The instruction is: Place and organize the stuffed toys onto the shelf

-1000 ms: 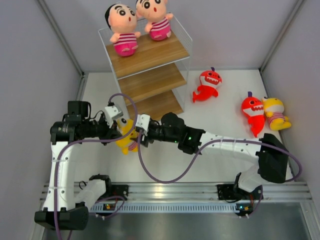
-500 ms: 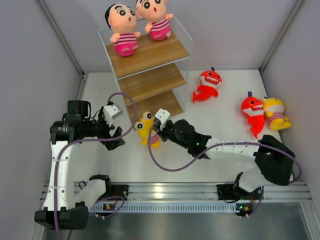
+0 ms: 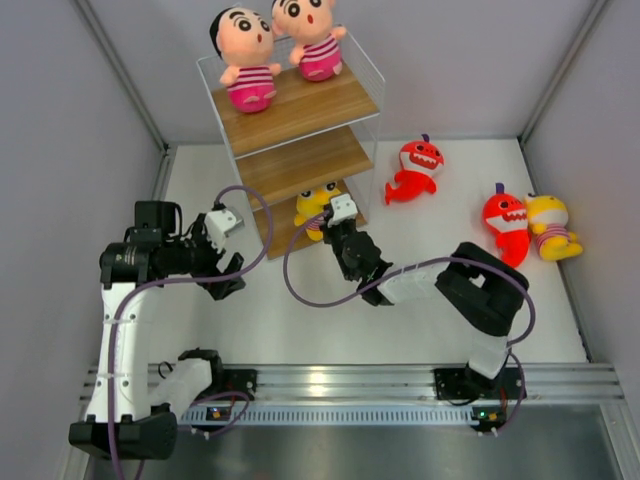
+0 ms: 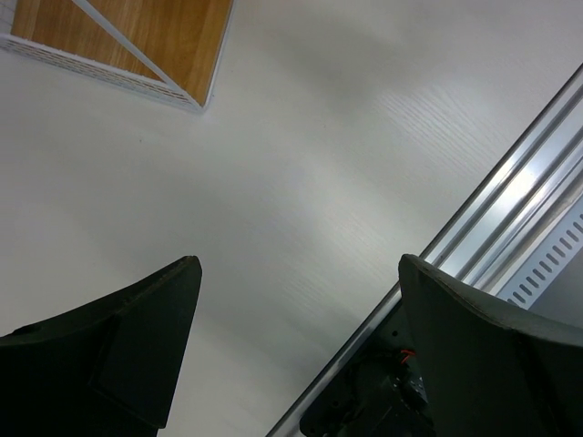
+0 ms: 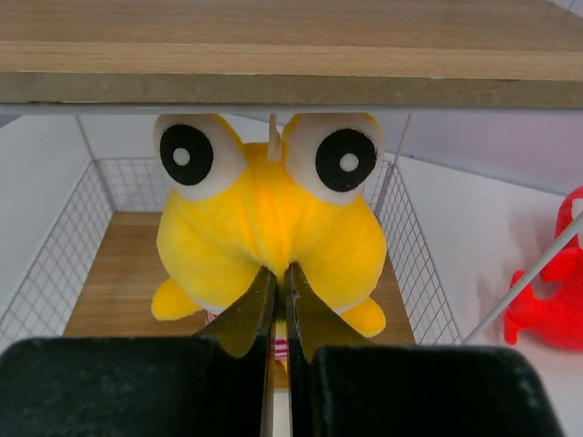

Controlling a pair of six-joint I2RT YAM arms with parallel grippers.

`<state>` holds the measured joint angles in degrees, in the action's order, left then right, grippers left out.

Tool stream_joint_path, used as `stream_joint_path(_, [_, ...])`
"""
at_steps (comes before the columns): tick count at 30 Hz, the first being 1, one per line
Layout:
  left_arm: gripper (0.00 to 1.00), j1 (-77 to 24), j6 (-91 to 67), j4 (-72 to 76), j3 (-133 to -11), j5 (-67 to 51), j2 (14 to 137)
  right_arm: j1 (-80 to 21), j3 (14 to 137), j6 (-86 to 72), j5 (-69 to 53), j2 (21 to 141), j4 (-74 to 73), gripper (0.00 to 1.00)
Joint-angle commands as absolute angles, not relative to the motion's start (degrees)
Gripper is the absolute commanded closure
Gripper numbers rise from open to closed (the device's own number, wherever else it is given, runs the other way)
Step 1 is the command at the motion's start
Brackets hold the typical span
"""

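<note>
Two boy dolls (image 3: pixel 248 62) top the shelf (image 3: pixel 300 110); our right gripper (image 5: pixel 278 278) pinches a yellow doll (image 5: pixel 269 214) at its bottom tier, left gripper (image 4: pixel 296 273) wide, empty; two sharks (image 3: pixel 415 168), second doll (image 3: pixel 548 228) unshelved.

Fuzzy plush yellow doll (image 5: pixel 269 228); matt wood-grain shelf (image 5: pixel 273 55); thin wire mesh (image 5: pixel 55 264); smooth table (image 4: pixel 301 182)

Boy dolls (image 3: pixel 246 62) (image 3: pixel 315 38): black hair, pink striped outfits. Sharks (image 3: pixel 415 168) (image 3: pixel 505 225): red. Yellow doll (image 5: pixel 269 228): white eyes, black pupils. Shelf (image 3: pixel 300 110): light brown boards, white wire. Surface (image 3: pixel 430 215): white. Fingers (image 4: pixel 137 355): black.
</note>
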<state>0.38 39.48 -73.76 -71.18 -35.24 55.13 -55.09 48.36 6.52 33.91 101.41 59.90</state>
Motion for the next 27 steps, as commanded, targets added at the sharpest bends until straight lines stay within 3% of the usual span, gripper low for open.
stream_joint_path(1, [0.04,0.3,39.6,-73.7,-72.8,-33.6,53.8,-54.1,54.0,8.4,38.3,104.6,73.3,1.00])
stream_joint_path(6, [0.04,0.4,39.8,-73.7,-72.5,-33.5,53.7,-52.8,56.9,7.1,36.4,109.4,80.5,1.00])
stream_joint_path(27, [0.04,0.4,39.8,-73.7,-73.1,-33.5,52.6,-47.5,67.7,3.0,34.9,121.9,75.2,1.00])
